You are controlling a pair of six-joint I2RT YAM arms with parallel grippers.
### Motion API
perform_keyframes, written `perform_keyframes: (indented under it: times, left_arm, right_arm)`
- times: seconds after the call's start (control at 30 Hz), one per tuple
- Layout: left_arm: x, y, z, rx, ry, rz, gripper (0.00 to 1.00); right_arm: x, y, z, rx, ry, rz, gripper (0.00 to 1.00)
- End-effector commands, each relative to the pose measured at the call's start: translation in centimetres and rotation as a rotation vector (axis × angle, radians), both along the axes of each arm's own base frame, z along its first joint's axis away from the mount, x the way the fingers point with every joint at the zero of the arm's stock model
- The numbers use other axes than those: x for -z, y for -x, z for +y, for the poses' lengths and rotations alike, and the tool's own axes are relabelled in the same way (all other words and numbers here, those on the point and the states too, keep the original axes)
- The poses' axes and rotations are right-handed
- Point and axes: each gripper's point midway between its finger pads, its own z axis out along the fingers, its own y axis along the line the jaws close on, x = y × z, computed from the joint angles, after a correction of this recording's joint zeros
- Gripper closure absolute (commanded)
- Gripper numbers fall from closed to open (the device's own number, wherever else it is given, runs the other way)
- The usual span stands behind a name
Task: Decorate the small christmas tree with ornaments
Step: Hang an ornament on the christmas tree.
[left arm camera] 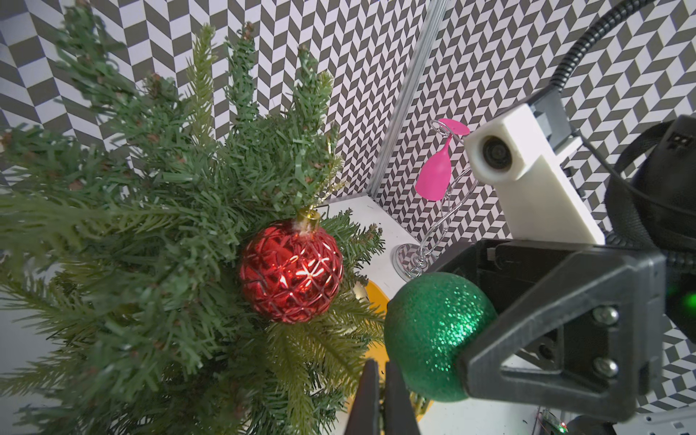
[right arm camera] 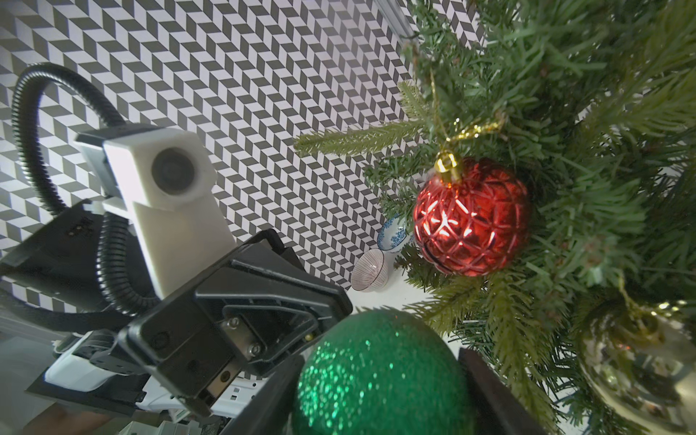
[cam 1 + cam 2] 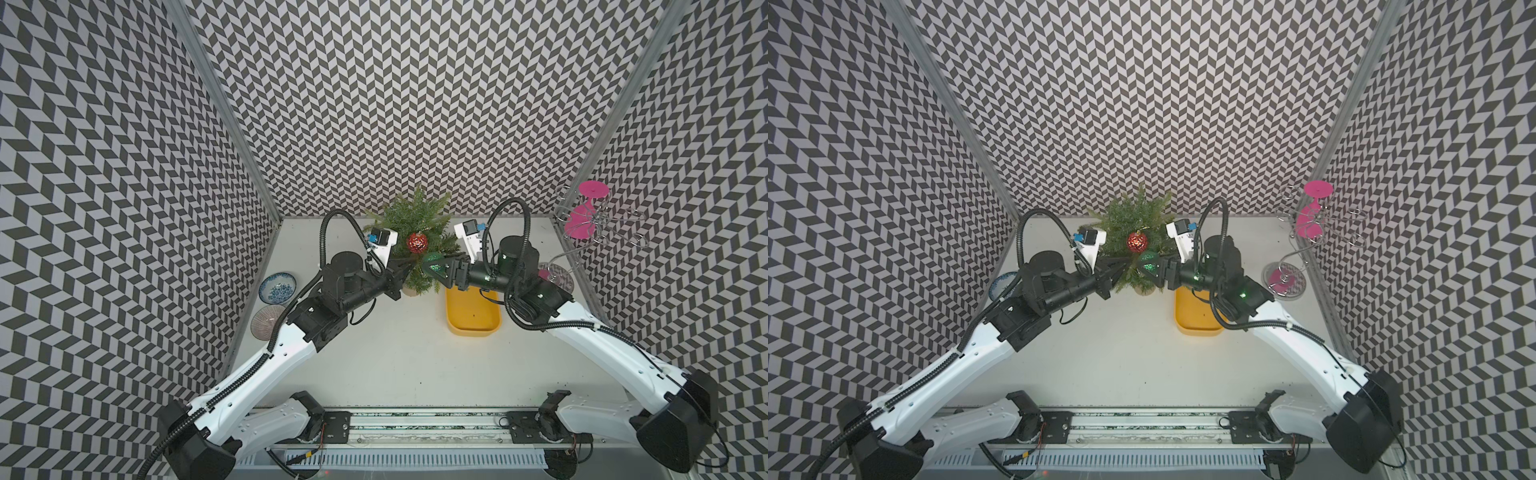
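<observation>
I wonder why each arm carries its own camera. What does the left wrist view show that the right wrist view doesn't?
Only the left wrist view: a pink wine glass hanging on a wire rack, and the yellow tray. Only the right wrist view: a blue-patterned bowl and a ribbed pink bowl. Both: the small christmas tree, the red bauble hanging on it, and the green bauble beside it.

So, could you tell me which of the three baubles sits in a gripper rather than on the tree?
The green glittery bauble, gripped by the right gripper; the red bauble and gold bauble hang in the tree.
</observation>
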Motion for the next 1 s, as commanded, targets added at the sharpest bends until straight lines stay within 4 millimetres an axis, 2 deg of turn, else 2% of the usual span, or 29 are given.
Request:
perform_keyframes:
  times: [0.0, 0.2, 0.47, 0.6, 0.67, 0.97]
  left_arm:
    - [-1.6, 0.4, -0.4, 0.023, 0.021, -0.023, 1.0]
    - [-1.6, 0.3, -0.4, 0.023, 0.02, -0.021, 1.0]
    - [-1.9, 0.5, -0.4, 0.026, 0.028, -0.018, 0.99]
    - [-2.1, 0.6, -0.1, 0.018, 0.032, -0.023, 0.78]
    - [-2.2, 0.7, 0.0, 0.015, 0.035, -0.025, 0.72]
    - [-2.4, 1.2, 1.0, -0.009, 0.036, -0.024, 0.59]
  right_arm:
    - [-2.0, 0.7, -0.1, -0.02, -0.061, -0.05, 0.35]
    - [-1.8, 0.9, -0.3, -0.021, -0.064, -0.044, 0.31]
    - [-2.6, 1.2, -0.8, -0.003, -0.062, -0.066, 0.31]
    - [-2.8, 1.4, -1.1, 0.006, -0.055, -0.074, 0.3]
    - [-3.0, 1.4, -1.3, 0.014, -0.051, -0.08, 0.3]
    - [-3.2, 1.8, -2.3, 0.045, -0.016, -0.09, 0.29]
